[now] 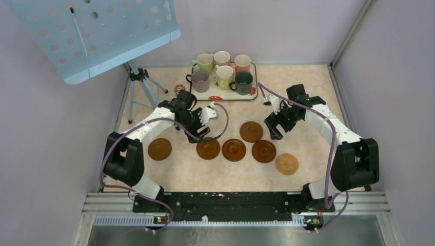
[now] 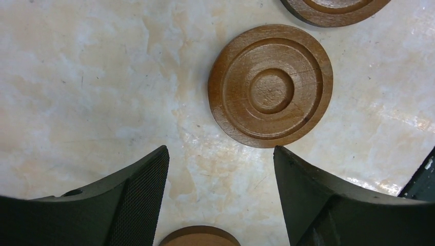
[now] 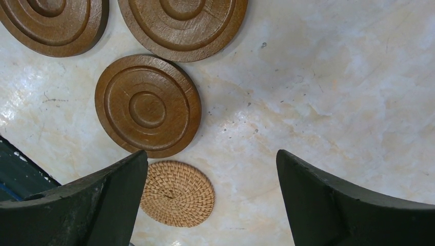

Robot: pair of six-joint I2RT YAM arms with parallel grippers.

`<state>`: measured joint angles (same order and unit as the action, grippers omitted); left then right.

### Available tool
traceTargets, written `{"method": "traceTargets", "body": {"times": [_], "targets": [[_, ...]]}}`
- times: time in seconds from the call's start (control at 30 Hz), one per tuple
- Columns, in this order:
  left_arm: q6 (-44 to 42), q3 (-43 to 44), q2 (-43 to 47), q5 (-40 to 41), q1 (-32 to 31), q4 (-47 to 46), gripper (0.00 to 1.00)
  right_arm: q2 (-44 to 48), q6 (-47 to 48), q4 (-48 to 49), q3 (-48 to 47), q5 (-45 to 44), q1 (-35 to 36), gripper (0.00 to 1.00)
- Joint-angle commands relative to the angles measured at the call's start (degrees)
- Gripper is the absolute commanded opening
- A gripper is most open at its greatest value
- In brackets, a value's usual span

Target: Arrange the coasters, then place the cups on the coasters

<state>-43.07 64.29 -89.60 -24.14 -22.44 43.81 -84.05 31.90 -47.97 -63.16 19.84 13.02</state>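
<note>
Left gripper (image 2: 220, 151) and right gripper (image 3: 211, 154), jaws wide apart, empty, above coasters (image 2: 270, 85).

Left wrist view: top coaster (image 2: 336, 5), bottom coaster (image 2: 199, 237) cut by edges.

A cream, marble-patterned worktop (image 1: 308, 84) carried everything, and both wrist views showed its surface glossy and lightly scuffed. A white rectangular tray with red strawberry prints (image 1: 225, 96) sat at the far edge, about mid-width. Near the far-left corner stood a small tripod with a black head and grey metal legs (image 1: 137, 78). A pale blue perforated metal panel (image 1: 102, 31) hung tilted above that corner. Along the near edge ran a silver aluminium rail (image 1: 102, 203) bearing a black plate (image 1: 225, 201). Plain grey-white walls (image 1: 287, 25) closed in the other sides.
</note>
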Motion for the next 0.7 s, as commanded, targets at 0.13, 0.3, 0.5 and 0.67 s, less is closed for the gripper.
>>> {"method": "traceTargets", "body": {"times": [0.13, 0.3, 0.5, 0.67], "targets": [[2.46, 2.29, -7.15, 3.75, -5.4, -5.32, 0.78, 0.49, -2.1, 1.16, -1.87, 2.13, 0.48, 0.93], [1.09, 3.55, -11.52, 6.75, -9.9, -6.72, 0.76, 0.21, -2.28, 1.25, -2.26, 1.83, 0.45, 0.93], [-1.44, 5.69, -15.77, 9.46, -12.03, -5.27, 0.65, 0.37, -2.14, 1.15, -2.22, 1.29, 0.51, 0.93], [-8.52, 1.73, -14.33, 13.06, -11.4, -2.28, 0.54, 0.29, -1.55, 1.05, -2.3, 0.93, 0.47, 0.93]]}}
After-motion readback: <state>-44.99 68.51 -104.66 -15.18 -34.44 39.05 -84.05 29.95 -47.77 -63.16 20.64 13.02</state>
